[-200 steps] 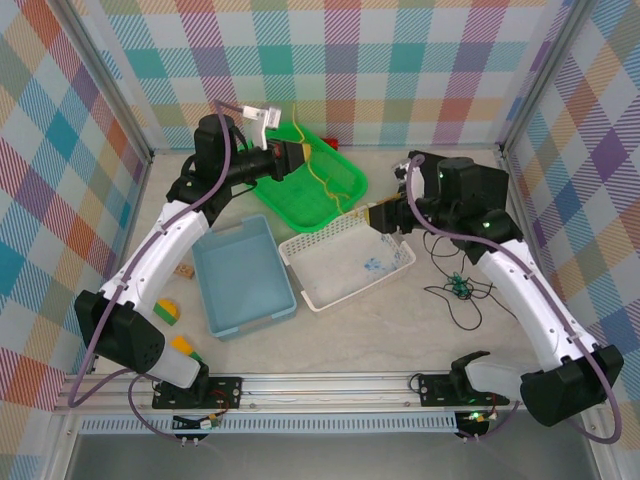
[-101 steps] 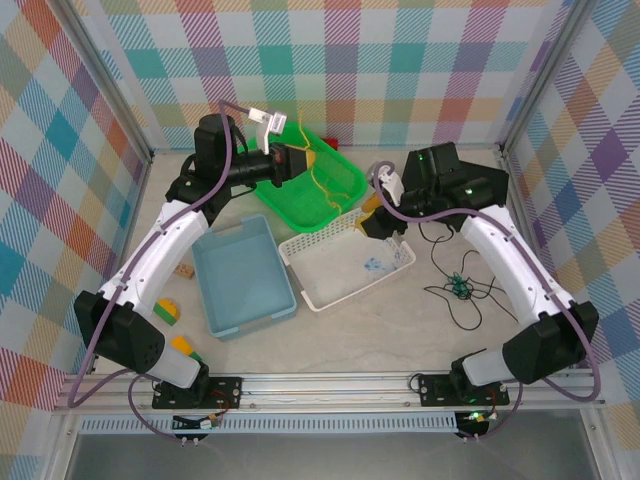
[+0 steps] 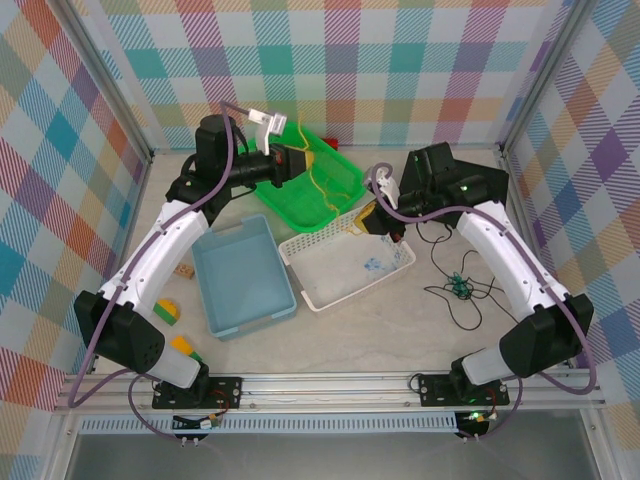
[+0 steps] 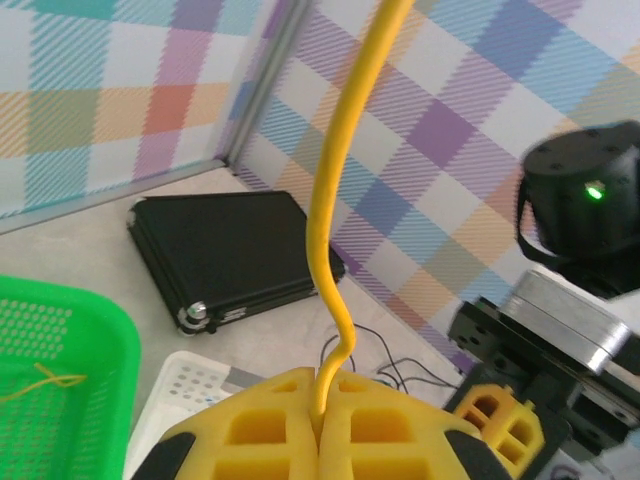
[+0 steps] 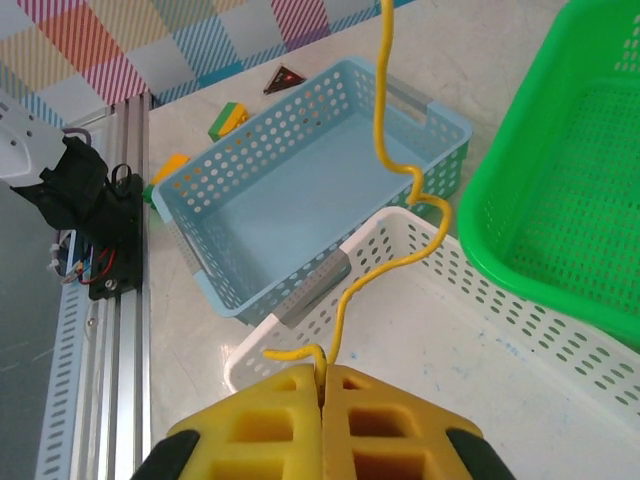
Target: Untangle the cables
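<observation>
On the table (image 3: pixel 380 330), 3 baskets sit close together mid-surface. The blue basket (image 3: pixel 245 275) is nearest the left arm, the green basket (image 3: pixel 300 195) lies behind it, and the white basket (image 3: pixel 345 270) is just right of the blue one. Over the green basket, the left gripper (image 3: pixel 300 158) is pinched tight on the yellow cable (image 3: pixel 322 185). At the white basket's far corner, the right gripper (image 3: pixel 372 222) is clamped on the same strand, which runs kinked between the 2. The black cable (image 3: pixel 462 312) and dark green cable (image 3: pixel 458 286) lie tangled on the table, right of the white basket.
</observation>
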